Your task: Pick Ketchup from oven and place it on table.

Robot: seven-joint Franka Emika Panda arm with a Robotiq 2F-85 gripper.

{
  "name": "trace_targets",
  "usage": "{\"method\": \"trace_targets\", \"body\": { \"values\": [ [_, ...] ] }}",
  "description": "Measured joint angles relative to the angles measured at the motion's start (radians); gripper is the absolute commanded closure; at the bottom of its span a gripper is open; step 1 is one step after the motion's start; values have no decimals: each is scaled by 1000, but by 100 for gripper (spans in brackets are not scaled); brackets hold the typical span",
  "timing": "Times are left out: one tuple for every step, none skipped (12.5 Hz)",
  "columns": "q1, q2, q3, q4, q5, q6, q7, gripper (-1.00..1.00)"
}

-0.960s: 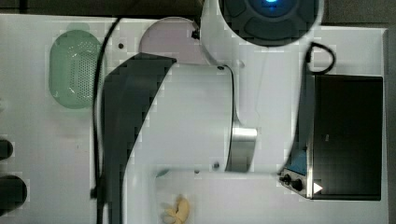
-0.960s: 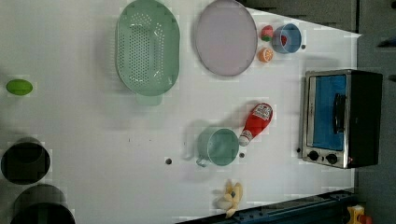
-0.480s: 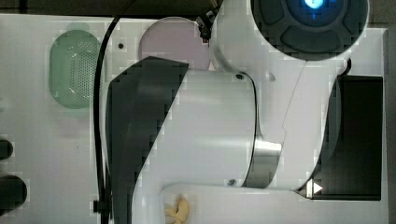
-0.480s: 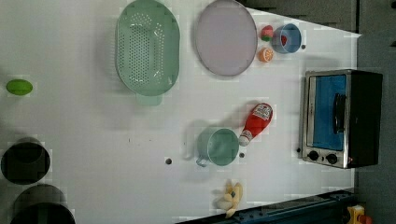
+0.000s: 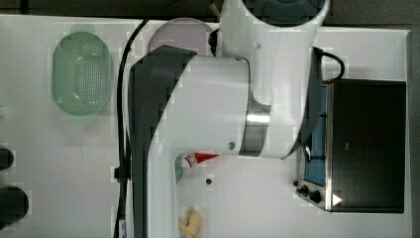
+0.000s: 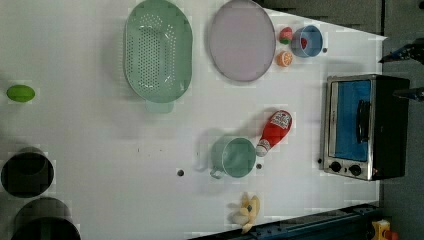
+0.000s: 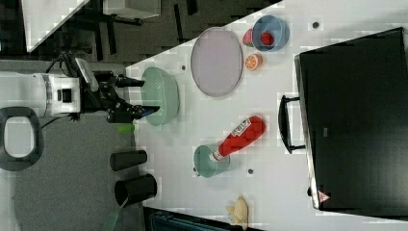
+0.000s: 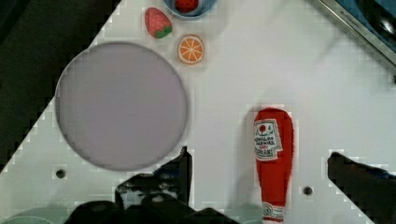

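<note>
The Ketchup lies flat on the white table, cap end touching a green cup, a short way from the oven. The oven's blue glass door looks shut. The bottle also lies there in the right view, and a small part of it peeks out under the arm in the top view. In the wrist view the Ketchup lies between my two dark fingers, far below them. My gripper is open and holds nothing. In the right view the gripper hangs open, well away from the bottle.
A green colander, a lilac plate, a blue bowl, a strawberry and an orange slice sit along one side. A banana, a green fruit and two black cups sit elsewhere.
In the top view the arm has swung toward the top view's right and looks smaller. The Ketchup has not moved in the left view.
</note>
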State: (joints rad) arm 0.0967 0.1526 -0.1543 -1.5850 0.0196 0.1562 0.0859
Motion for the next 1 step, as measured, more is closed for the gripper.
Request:
{"method": "trace_targets", "body": {
  "values": [
    [6, 0, 4, -7, 1, 1, 0, -100]
  ]
}}
